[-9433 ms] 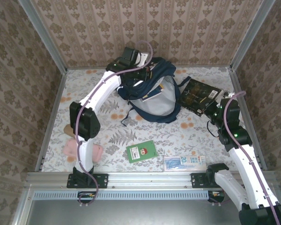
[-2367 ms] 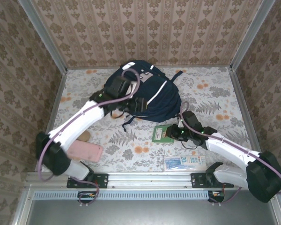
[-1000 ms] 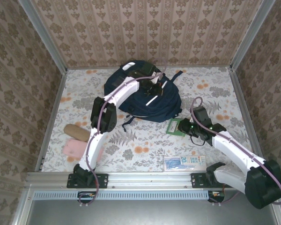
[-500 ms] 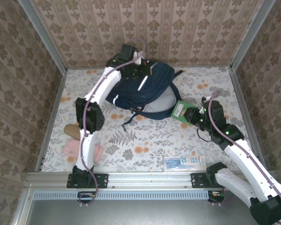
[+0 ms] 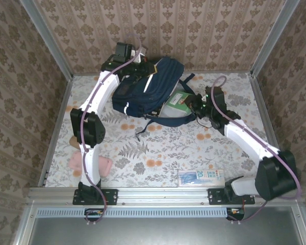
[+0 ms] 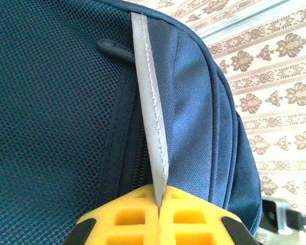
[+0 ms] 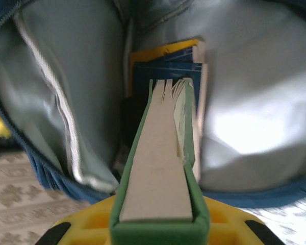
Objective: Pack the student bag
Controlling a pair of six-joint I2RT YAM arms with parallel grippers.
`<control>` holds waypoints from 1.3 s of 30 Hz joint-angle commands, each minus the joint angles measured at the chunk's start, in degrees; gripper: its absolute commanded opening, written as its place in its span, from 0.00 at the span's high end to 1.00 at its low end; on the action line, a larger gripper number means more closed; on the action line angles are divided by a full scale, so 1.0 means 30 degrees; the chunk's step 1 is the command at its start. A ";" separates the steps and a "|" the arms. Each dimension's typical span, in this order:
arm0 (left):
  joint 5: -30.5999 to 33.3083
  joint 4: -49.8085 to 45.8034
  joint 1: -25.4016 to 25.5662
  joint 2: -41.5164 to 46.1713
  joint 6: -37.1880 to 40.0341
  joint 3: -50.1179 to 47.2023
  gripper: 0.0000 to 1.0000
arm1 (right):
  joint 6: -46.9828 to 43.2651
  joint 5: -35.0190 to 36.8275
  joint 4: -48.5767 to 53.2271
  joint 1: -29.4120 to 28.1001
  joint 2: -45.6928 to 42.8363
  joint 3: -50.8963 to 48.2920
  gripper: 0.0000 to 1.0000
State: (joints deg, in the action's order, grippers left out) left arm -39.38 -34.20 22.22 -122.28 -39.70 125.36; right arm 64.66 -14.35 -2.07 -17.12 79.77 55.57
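The student bag (image 5: 141,93), a navy backpack, lies at the back of the table with its mouth facing right. My left gripper (image 5: 147,70) is shut on the bag's white reflective stripe (image 6: 150,117) and holds the top edge up near the back wall; the yellow fingers (image 6: 127,214) meet on the stripe. My right gripper (image 5: 190,104) is shut on a green-covered book (image 5: 179,99), held edge-on (image 7: 160,173), with its far end inside the open mouth. The pale grey lining (image 7: 255,102) shows, and a yellow and a blue book (image 7: 168,58) stand inside.
A blue-and-white flat packet (image 5: 200,177) lies near the front rail. A pink item (image 5: 76,162) and a brown one (image 5: 74,140) sit at the left, partly behind the left arm. Papered walls close the back and both sides.
The right gripper has carried the green book down and left into the bag's mouth. The left gripper has drawn the bag's top back towards the wall, opening it.
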 commanded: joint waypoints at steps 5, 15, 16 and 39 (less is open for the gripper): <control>-0.1793 0.2666 -0.0228 0.2417 -0.1054 -0.0318 1.00 | 0.4817 -0.1597 -0.8303 0.0001 0.7192 0.3648 1.00; -0.2013 0.3061 -0.0695 0.2544 -0.1389 -0.0681 1.00 | 0.3356 -0.2611 -0.5604 -0.0880 1.5100 1.1515 0.35; -0.2029 0.3026 -0.0758 0.2531 -0.1366 -0.0725 1.00 | 0.2151 -0.1883 -0.4625 -0.0776 1.4226 1.0883 0.31; -0.2798 0.4471 -0.0725 0.0781 -0.1910 -0.1934 1.00 | -0.3567 -0.1058 0.3937 0.0537 0.7255 0.5565 0.26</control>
State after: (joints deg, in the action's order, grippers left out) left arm -45.28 -26.24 20.58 -121.16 -44.18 119.22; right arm 51.42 -14.61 9.98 -15.86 98.10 70.63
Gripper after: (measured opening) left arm 0.045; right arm 0.739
